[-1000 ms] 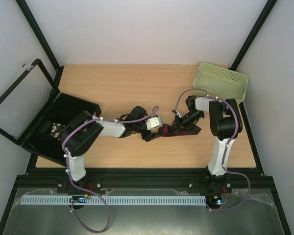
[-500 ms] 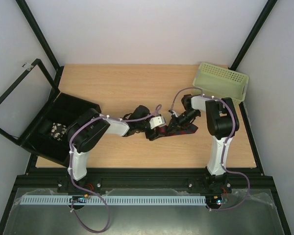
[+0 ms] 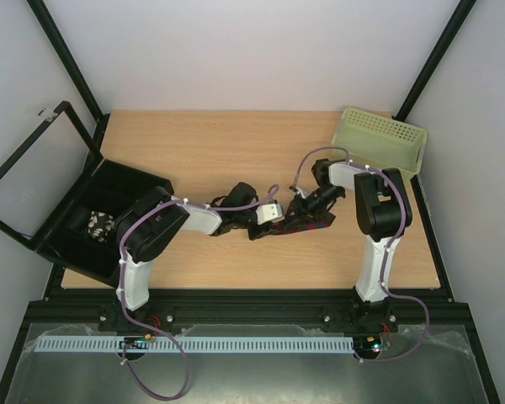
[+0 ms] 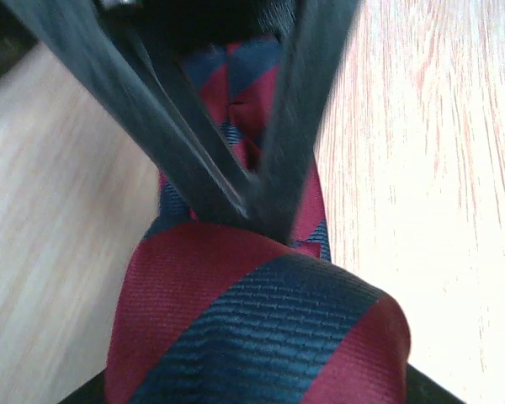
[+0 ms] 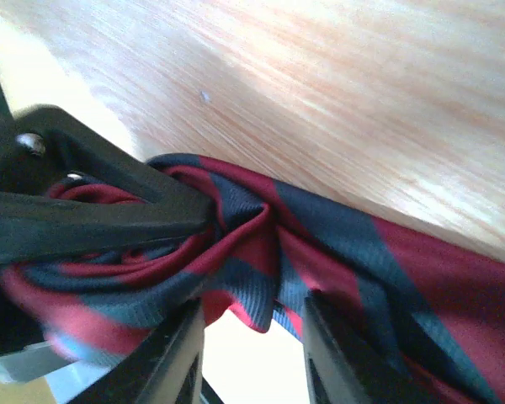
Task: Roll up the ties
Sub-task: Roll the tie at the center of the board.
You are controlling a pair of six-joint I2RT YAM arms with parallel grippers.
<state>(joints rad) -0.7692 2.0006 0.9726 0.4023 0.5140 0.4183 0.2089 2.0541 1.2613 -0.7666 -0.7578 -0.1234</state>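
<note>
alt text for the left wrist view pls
The left gripper pinches a dark red, navy-striped tie, the right gripper's two dark fingers meeting in a V. A rounded fold of the tie fills the foreground on a pale wooden table.

We are looking at a robotics lab cell: two arms bolted to a black rail at the edge of a wooden table — boxed in by a black metal frame and plain white walls, with a slotted white cable duct and purple cables below.
</note>
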